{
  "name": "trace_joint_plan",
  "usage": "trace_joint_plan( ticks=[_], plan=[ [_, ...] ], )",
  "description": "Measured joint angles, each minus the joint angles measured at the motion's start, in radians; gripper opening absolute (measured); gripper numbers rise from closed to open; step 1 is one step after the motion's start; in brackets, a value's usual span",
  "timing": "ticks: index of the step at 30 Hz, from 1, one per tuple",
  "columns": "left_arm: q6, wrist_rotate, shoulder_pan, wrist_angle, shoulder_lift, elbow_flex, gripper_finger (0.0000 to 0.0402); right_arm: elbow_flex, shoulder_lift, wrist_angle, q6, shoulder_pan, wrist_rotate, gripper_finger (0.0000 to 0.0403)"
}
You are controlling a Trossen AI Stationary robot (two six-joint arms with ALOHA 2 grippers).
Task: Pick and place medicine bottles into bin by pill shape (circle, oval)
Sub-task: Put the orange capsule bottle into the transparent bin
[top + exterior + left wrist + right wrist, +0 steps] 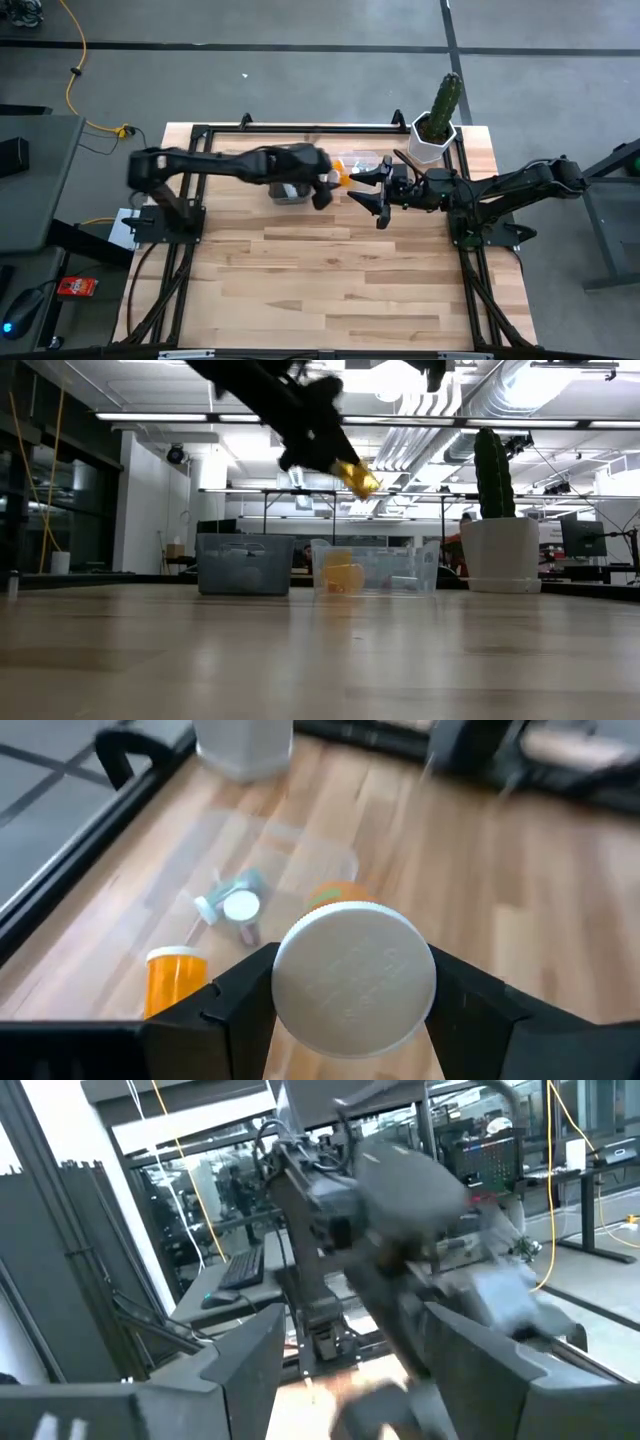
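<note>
White-capped orange bottle sits clamped in the left pincer, hovering over the clear bin at the desk's twelve o'clock; some bottles already lie inside. Right pincer waits alongside, spread apart

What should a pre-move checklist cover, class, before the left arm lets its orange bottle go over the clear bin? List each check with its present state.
1. Left gripper shut on the orange bottle: ok, fingers against both sides of the white cap.
2. Bottle raised above the clear bin: ok in the low view.
3. Bottle directly over the bin opening: cannot tell.
4. Right gripper open, holding nothing: ok.
5. Right gripper clear of the left arm: not ok, close beside it.
6. Pill shape confirmed: cannot tell.
</note>
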Motion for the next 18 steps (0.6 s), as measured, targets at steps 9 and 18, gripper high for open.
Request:
trace_joint_plan(
  ticks=[9, 18],
  plan=[
    [0.081, -0.073, 0.000, -0.030, 0.232, 0.133, 0.0202, 0.000, 0.000, 0.000, 0.000, 0.000, 0.000, 0.0226],
    [0.148, -0.119, 0.000, -0.031, 0.265, 0.134, 0.0202, 0.000, 0.000, -0.003, 0.000, 0.000, 0.000, 0.0226]
  ],
)
